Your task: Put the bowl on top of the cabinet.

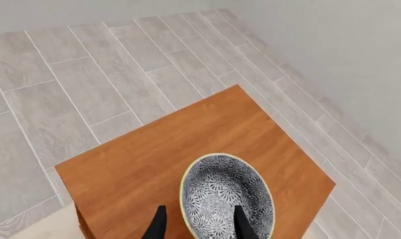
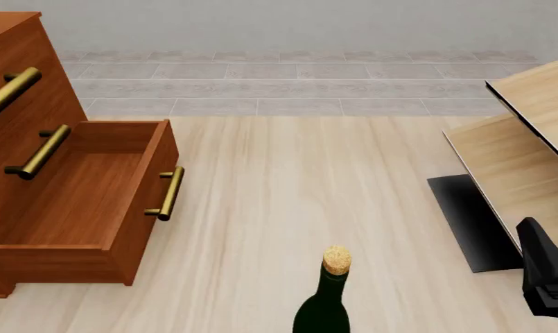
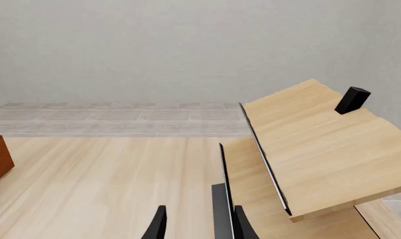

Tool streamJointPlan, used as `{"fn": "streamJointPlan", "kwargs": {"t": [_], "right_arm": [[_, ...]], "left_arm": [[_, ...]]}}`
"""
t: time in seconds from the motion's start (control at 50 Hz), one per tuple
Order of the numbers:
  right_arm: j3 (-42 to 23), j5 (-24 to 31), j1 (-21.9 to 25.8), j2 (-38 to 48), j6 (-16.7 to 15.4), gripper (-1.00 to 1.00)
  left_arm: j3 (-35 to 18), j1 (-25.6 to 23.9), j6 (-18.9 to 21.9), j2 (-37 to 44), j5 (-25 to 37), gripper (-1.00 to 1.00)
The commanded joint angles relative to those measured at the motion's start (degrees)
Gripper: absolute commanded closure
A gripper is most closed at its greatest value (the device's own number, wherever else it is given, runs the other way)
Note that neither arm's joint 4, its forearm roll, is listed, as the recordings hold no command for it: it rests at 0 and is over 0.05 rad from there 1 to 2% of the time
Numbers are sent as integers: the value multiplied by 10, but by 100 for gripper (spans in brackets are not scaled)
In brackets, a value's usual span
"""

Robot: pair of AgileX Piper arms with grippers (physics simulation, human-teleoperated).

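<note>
The left gripper (image 1: 199, 224) is hovering over the cabinet top, its two dark fingertips straddling the near rim of the bowl (image 1: 227, 195): one finger (image 1: 158, 226) is showing outside the rim, the other (image 1: 243, 224) is showing against the patterned interior. Whether the pads are clamping the rim or standing clear of it cannot be told from the left wrist view. The bowl is lying directly ahead of the fingertips, over the reddish-brown top of the cabinet (image 1: 187, 149); whether it is resting on the wood or hanging just above it cannot be told.

Hazards, as a judgement:
- The bowl is sitting toward the near edge of the top panel. A sideways pull by the fingers could drag it over that edge onto the tiled floor (image 1: 67, 84).
- If the bowl is not seated, releasing could let it drop and rock.

The right gripper (image 3: 199, 224) is parked well away beside the pale shelf unit (image 3: 320, 144), fingers parted and empty. In the front view, a drawer (image 2: 84, 201) is standing open and a corked bottle (image 2: 325, 298) is standing on the table.
</note>
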Motion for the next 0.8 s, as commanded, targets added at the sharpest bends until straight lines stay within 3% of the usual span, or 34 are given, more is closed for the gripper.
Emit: {"fn": "streamJointPlan", "kwargs": {"t": [0.02,0.52,0.8], "right_arm": [[0,0,0,0,0,-100],[0,0,0,0,0,-100],[0,0,0,0,0,-100]], "left_arm": [[-36,-20,-22,-25,23,-100],[-108,-13,-64,-75,56,-100],[-120,-6,-69,-96,51,-100]]}}
